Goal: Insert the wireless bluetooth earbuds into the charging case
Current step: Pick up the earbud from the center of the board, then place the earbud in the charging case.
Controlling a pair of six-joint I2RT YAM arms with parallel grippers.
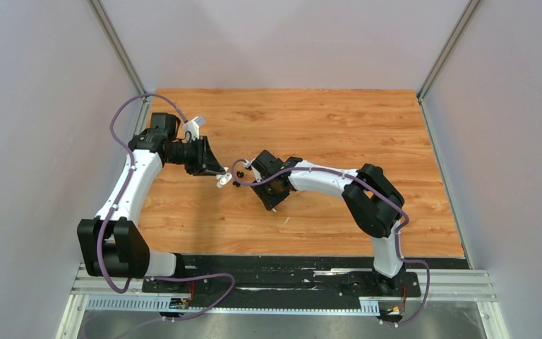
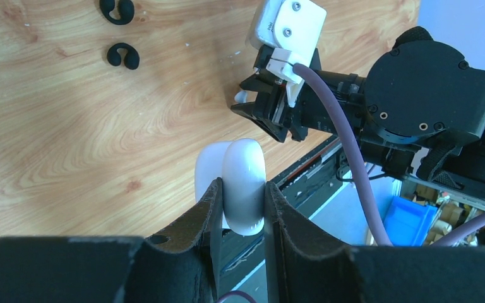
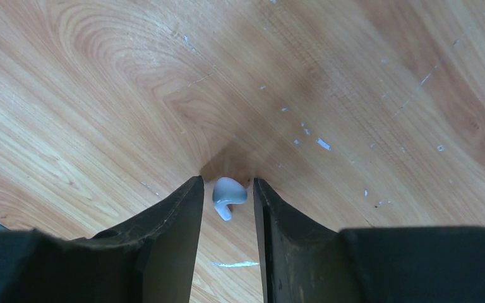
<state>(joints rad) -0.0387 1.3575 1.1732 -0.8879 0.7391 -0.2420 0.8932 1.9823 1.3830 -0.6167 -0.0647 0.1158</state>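
**Here: case pinched, earbud bracketed**

The left gripper [image 2: 242,189] pinches the case [image 2: 243,180], a finger pressed on each side, holding it above the table [image 2: 69,139]. Beyond it, at one o'clock, the right gripper [image 3: 227,183] points down at the wood. Its jaws are slightly spread around an earbud [image 3: 228,197] lying on the table, with a sliver of gap at each finger. Farther off, at eleven o'clock from the case, lie two black hooks [image 2: 123,55].

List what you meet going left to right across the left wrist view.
Two black C-shaped pieces → white charging case, pinched in the left gripper → right arm's black wrist joint.
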